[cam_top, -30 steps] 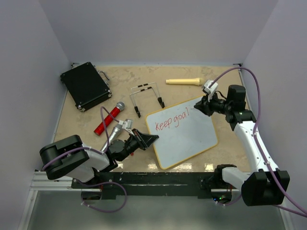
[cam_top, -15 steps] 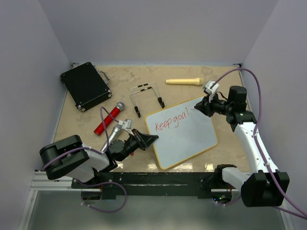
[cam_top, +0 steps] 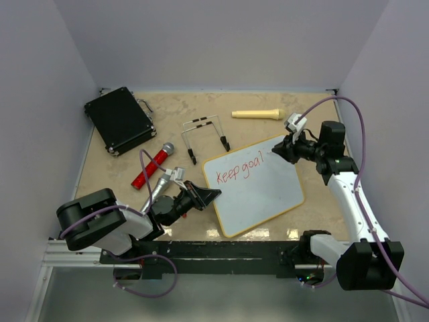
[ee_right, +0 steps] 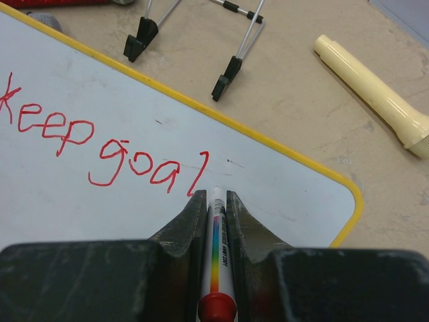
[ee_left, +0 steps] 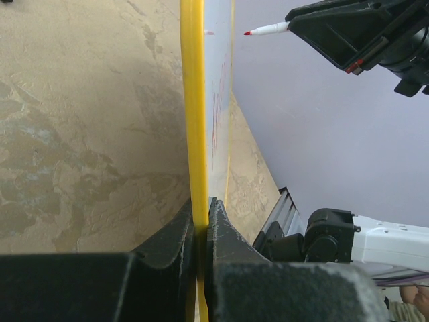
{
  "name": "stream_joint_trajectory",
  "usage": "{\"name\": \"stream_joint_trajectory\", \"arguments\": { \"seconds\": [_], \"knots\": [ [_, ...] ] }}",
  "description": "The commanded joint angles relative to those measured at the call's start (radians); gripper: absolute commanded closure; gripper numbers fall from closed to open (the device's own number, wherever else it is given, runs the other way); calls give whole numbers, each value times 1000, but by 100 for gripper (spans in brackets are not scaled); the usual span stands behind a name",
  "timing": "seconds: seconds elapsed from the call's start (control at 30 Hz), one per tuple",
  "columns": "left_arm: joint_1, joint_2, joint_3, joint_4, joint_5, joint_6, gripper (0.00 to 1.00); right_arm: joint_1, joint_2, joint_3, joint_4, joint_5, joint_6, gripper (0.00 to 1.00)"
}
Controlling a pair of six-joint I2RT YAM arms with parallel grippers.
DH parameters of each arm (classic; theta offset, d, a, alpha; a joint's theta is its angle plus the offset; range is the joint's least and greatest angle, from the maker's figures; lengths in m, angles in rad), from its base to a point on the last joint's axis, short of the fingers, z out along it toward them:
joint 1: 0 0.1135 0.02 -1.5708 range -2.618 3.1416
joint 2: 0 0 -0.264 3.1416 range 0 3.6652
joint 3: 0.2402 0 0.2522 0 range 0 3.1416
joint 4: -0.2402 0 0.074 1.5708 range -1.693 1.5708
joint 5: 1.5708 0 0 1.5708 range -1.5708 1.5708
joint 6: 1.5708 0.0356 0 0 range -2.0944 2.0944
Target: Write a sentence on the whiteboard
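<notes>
The table (cam_top: 174, 111) carries the whiteboard (cam_top: 265, 191) near its middle, turned at a slant, yellow frame all round. The left arm (cam_top: 100, 225) lies low along the near edge and stretches rightward, its wrist rolled so that the left fingers (ee_left: 191, 213) stand one on each face of the board's left edge, closed narrow on the yellow frame. The right arm (cam_top: 352, 194) climbs from its base at the near right, runs away along the right side, then folds at the wrist back leftward over the board's far right corner. The right fingers (ee_right: 198, 204) are closed on a marker (ee_right: 217, 235), its point at the board just past the last letter; whether it touches I cannot tell. The red words (ee_right: 107, 144) read "Keep goal" along the far part of the board.
</notes>
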Motion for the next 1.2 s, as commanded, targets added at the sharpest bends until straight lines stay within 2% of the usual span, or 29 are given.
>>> {"name": "stream_joint_trajectory", "arguments": {
  "seconds": [0.0, 0.37, 1.17],
  "knots": [
    [3, 21, -26, 125, 23, 89, 100, -2, 2, -7, 36, -31, 16, 100],
    [5, 34, -25, 143, 30, 89, 100, -4, 47, -4, 33, -45, 7, 100],
    [5, 15, -26, 122, 20, 91, 100, -2, -3, -13, 21, -111, -18, 100]
  ]
}}
